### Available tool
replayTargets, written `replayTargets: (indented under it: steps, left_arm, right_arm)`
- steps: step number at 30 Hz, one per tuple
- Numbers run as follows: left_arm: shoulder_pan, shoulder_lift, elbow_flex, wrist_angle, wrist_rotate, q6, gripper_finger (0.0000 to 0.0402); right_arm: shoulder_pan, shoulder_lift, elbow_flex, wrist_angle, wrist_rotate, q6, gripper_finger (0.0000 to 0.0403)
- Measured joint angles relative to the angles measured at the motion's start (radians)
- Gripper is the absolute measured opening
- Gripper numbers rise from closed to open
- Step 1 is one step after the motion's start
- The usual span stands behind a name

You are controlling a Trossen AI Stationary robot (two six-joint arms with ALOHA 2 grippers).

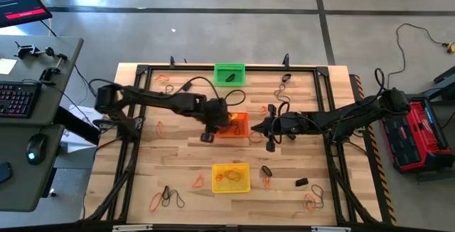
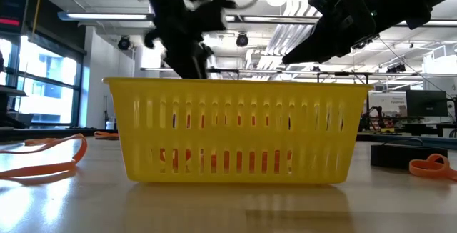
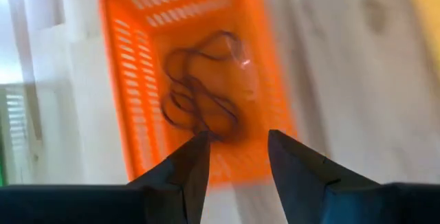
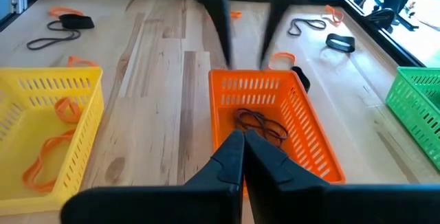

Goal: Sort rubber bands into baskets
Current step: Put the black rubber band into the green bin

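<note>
Three mesh baskets stand on the wooden table: green at the far side, orange in the middle, yellow near the front. The orange basket holds thin dark rubber bands. The yellow basket holds orange bands. My left gripper hovers open and empty above the orange basket. My right gripper is shut, with nothing visible between its fingers, at the orange basket's right end.
Loose bands lie around the table: orange ones, thin dark ones, thick black ones. A black frame rail runs around the work area. The green basket holds a dark band.
</note>
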Motion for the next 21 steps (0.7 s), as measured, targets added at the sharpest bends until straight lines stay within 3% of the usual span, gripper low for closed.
replayTargets:
  steps: [12, 21]
  left_arm:
    - [-0.269, -0.282, 0.000, -0.404, -0.009, -0.259, 0.0141]
    - [-0.571, -0.343, 0.000, -0.589, -0.026, -0.497, 0.0141]
  right_arm:
    - [0.000, 0.000, 0.000, -0.008, 0.000, -0.042, 0.0000]
    - [0.000, 0.000, 0.000, -0.012, 0.000, -0.046, 0.0000]
